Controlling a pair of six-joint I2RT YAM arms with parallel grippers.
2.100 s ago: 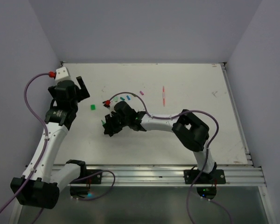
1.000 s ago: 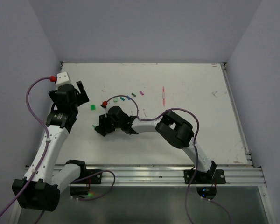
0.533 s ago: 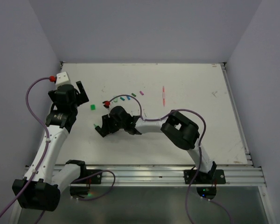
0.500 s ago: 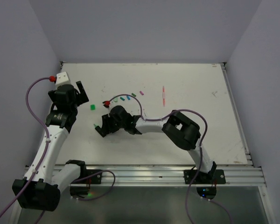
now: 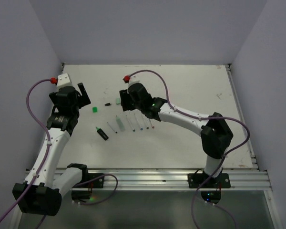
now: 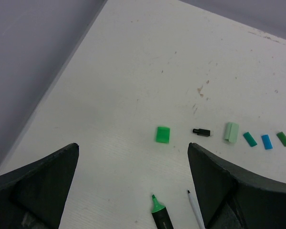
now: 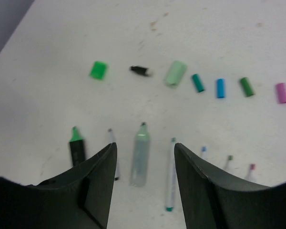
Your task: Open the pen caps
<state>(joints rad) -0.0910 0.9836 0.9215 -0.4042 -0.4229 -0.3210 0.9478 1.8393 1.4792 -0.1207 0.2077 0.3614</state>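
Seven pen caps lie in a row in the right wrist view: bright green [image 7: 98,70], black [image 7: 141,71], pale green [image 7: 175,73], teal [image 7: 197,82], blue [image 7: 220,88], dark green [image 7: 247,87], magenta [image 7: 281,93]. Uncapped pens lie below them: a black highlighter [image 7: 76,149], a pale green marker [image 7: 140,157] and thin white pens [image 7: 170,176]. My right gripper [image 7: 144,149] is open and empty, raised above the rows [image 5: 124,101]. My left gripper [image 6: 133,191] is open and empty, left of the bright green cap [image 5: 95,109], in the top view [image 5: 85,94].
The white table [image 5: 190,138] has a raised rim at the right edge [image 5: 242,119] and grey walls on three sides. A thin red pen [image 5: 167,98] lies alone further right. The right arm's elbow [image 5: 214,136] stands at the front right.
My right gripper has lifted away from the highlighter at the front left and swung back toward the caps. The row of pens now shows. The left arm has barely moved.
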